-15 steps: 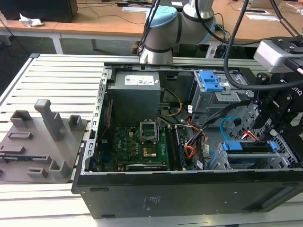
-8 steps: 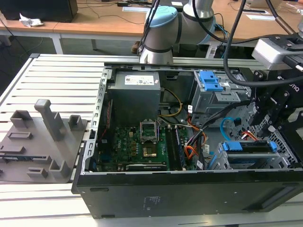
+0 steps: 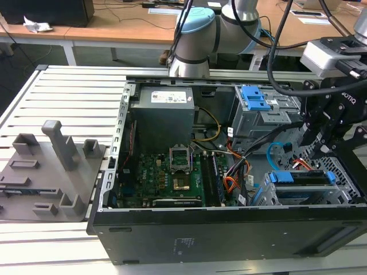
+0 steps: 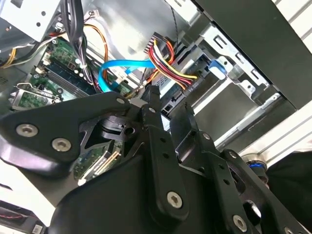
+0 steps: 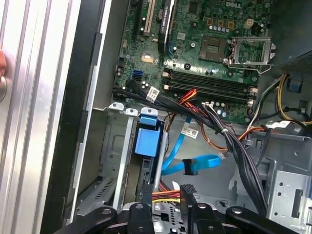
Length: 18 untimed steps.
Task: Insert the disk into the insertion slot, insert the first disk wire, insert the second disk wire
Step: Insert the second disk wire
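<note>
The disk (image 3: 304,178) lies in the low grey perforated insertion slot (image 3: 346,170) at the case's corner on the exterior view's right. Its blue tab (image 5: 147,140) faces the motherboard. My gripper (image 3: 321,144) hovers just above the disk's cable end. Its black fingers stand a little apart, open, with nothing between them in both wrist views (image 4: 166,105) (image 5: 165,212). A bundle of yellow, red and black wires (image 4: 168,61) (image 5: 163,196) runs to the disk's end just ahead of the fingertips. I cannot tell if it is seated. The blue flat wire (image 5: 195,163) (image 4: 119,66) hangs loose, its black plug free.
A taller grey cage with a blue ribbed tab (image 3: 255,97) stands behind the slot. The motherboard (image 3: 172,172), the power supply (image 3: 163,112) and black cable bundles (image 5: 229,141) crowd the case. A grey fixture plate (image 3: 46,172) lies on the table at the exterior view's left.
</note>
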{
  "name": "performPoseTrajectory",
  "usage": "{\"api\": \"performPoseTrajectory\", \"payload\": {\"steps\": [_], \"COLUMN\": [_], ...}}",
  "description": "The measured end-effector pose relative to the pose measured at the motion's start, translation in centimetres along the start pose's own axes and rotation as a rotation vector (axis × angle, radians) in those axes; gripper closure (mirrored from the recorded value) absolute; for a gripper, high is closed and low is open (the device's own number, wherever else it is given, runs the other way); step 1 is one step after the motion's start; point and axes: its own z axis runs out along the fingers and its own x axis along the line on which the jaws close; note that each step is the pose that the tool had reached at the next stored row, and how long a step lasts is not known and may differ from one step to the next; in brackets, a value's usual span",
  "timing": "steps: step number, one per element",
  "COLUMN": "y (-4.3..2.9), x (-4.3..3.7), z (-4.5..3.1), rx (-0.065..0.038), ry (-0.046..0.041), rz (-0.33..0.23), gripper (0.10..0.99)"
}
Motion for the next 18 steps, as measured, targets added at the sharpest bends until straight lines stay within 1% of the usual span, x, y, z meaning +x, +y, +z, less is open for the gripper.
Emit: {"api": "performPoseTrajectory", "payload": {"steps": [2, 4, 5, 7, 8, 11, 18], "y": [-0.05, -0.08, -0.10, -0.10, -0.10, -0.10, -0.11], "x": [-0.34, -0.52, -0.58, -0.61, -0.61, -0.62, -0.63], "z": [-0.02, -0.03, -0.03, -0.03, -0.03, 0.00, 0.32], "rx": [0.000, 0.000, 0.001, 0.004, 0.004, 0.004, 0.004], "ry": [0.0001, 0.0004, 0.0008, 0.0032, 0.0036, 0.0038, 0.0038], "rz": [-0.001, -0.009, -0.023, -0.105, -0.114, -0.115, -0.115], "gripper": [0.725, 0.725, 0.725, 0.725, 0.725, 0.725, 0.725]}}
